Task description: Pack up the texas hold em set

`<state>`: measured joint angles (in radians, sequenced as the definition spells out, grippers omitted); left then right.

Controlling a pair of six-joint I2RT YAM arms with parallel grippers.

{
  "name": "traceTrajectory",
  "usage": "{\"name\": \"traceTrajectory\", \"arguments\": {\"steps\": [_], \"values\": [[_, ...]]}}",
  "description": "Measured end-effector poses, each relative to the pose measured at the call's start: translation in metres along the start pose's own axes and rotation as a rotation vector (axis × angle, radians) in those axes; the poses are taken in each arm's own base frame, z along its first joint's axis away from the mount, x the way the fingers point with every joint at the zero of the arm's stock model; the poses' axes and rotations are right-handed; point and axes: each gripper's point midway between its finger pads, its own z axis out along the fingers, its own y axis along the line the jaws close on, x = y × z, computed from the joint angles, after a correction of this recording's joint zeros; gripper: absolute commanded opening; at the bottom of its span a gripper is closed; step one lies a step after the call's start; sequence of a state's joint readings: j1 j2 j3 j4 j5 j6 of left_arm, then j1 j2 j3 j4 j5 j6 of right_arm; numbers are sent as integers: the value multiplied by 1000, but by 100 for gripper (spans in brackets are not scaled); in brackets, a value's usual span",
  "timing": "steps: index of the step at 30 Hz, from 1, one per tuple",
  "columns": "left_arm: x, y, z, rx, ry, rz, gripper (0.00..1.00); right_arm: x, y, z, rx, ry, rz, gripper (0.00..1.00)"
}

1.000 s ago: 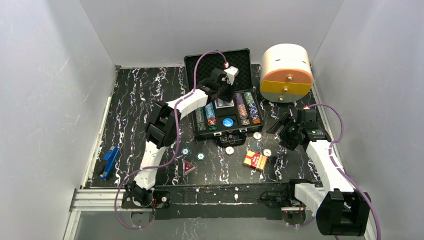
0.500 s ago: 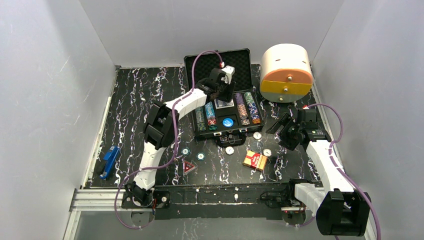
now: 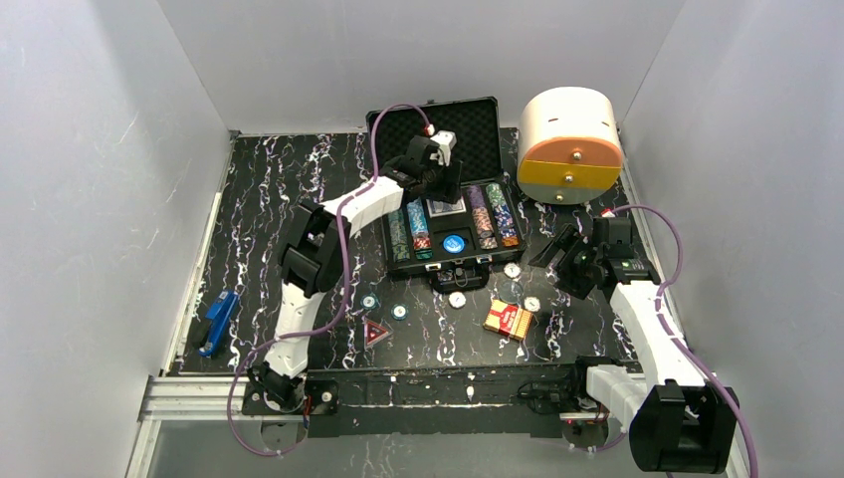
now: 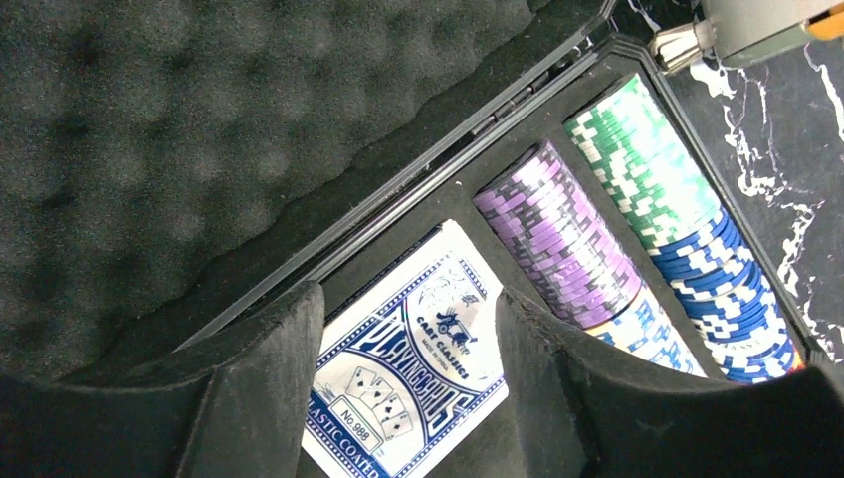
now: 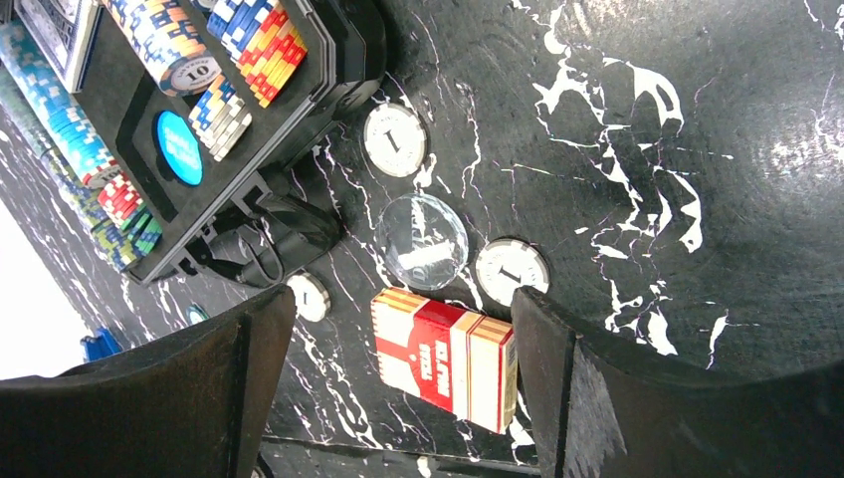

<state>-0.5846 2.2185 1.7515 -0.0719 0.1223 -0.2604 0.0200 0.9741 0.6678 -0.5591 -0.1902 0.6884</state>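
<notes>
Marbled table (image 3: 259, 219) lies bare left of the open briefcase (image 3: 478, 124); a white-and-orange box (image 3: 569, 144) crowds its right edge. Left gripper (image 4: 406, 299): jaws parted, astride the blue card deck (image 4: 408, 368) seated beside the chip rows (image 4: 567, 239), plain in the wrist view only. Right gripper (image 5: 403, 299): spread wide, holding nothing, above bare table behind and to the right of the red card deck (image 5: 448, 358).

Black marbled tabletop (image 3: 269, 199), plain white walls (image 3: 100, 149) on three sides
</notes>
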Motion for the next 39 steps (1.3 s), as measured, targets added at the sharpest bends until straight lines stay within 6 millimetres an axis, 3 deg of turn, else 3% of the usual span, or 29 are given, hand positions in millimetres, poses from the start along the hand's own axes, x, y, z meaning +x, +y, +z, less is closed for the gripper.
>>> {"name": "traceTrajectory", "arguments": {"steps": [4,7,13,17,20,25,28,33,36,39], "values": [[-1,2,-7,-13,11,48,72,3,-1,-1,-3,18,-45,94],[-13,1,-24,-22,-15,79,79,3,-2,-2,8,38,-86,98],[-53,-17,-85,8,-158,97,72,14,0,-1,21,63,-149,98],[-69,-32,-112,58,-224,76,69,41,6,5,64,119,-229,98],[-54,-34,-123,80,-207,43,71,65,5,13,136,164,-282,98],[0,-19,-144,25,-131,-30,74,80,-7,23,260,167,-290,99],[9,-15,-164,6,-145,-55,74,86,-11,25,304,159,-302,99],[5,-19,-190,16,-206,-83,76,100,-12,26,341,153,-330,99],[16,-20,-193,33,-195,-95,76,108,-10,27,348,155,-336,99],[41,-17,-187,38,-142,-110,76,116,-12,31,371,158,-333,99]]}}
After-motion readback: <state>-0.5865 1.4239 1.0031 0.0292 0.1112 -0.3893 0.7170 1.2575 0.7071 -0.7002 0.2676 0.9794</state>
